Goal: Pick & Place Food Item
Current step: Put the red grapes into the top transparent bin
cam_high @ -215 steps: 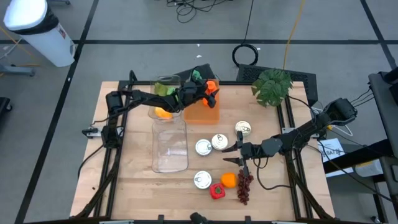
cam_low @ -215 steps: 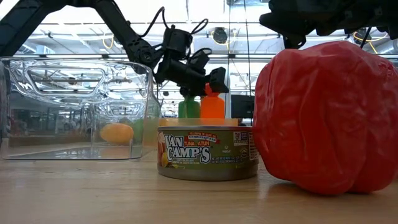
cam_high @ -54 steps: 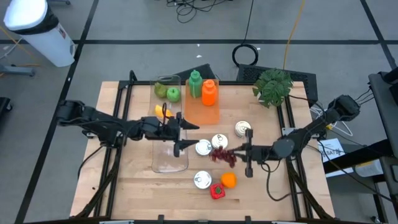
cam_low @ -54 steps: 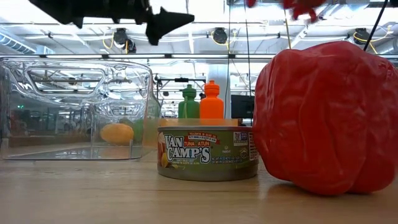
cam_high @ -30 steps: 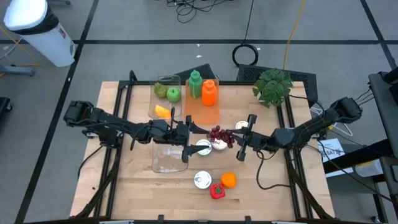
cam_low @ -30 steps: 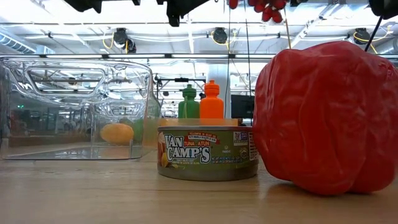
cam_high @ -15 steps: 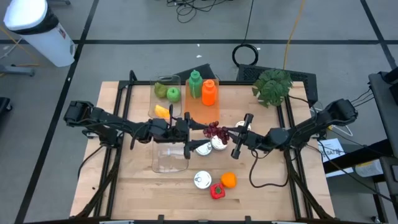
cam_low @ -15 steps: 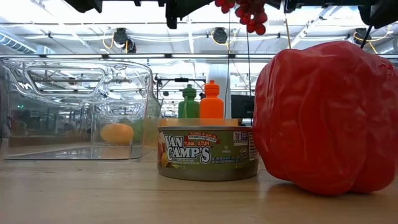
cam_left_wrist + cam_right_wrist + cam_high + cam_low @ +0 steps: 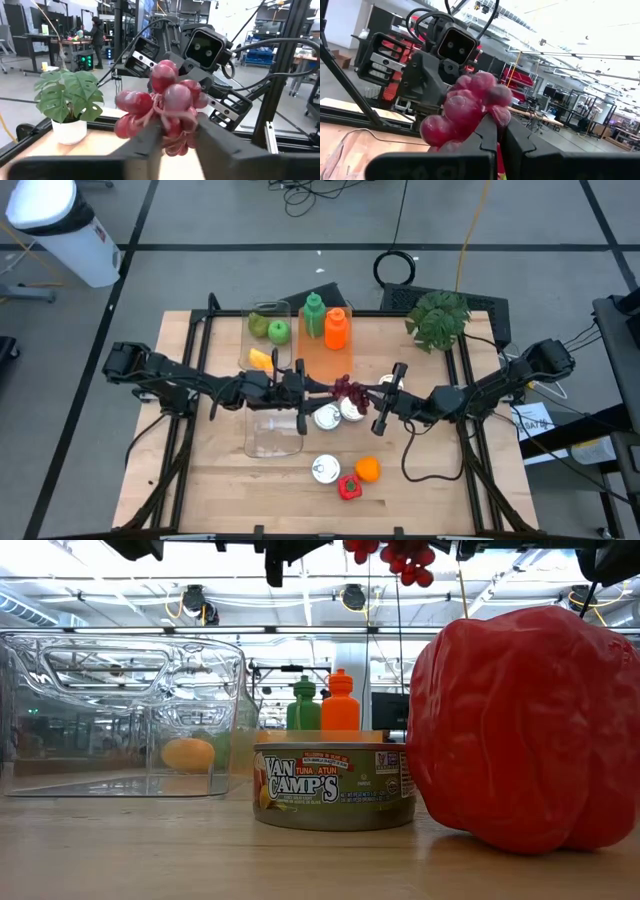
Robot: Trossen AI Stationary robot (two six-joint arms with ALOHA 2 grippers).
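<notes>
High view: left gripper (image 9: 318, 392) and right gripper (image 9: 366, 393) are meeting over the desk (image 9: 220, 480) centre, the grapes (image 9: 346, 390) hanging between them.
Left wrist view: jaws are clenching on the grapes (image 9: 162, 105).
Right wrist view: jaws are clamping the grapes (image 9: 465, 107) too.

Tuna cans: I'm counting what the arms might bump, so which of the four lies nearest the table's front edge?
The tuna can just left of the red bell pepper and orange; the other three cluster farther back, near the held grapes.
</notes>
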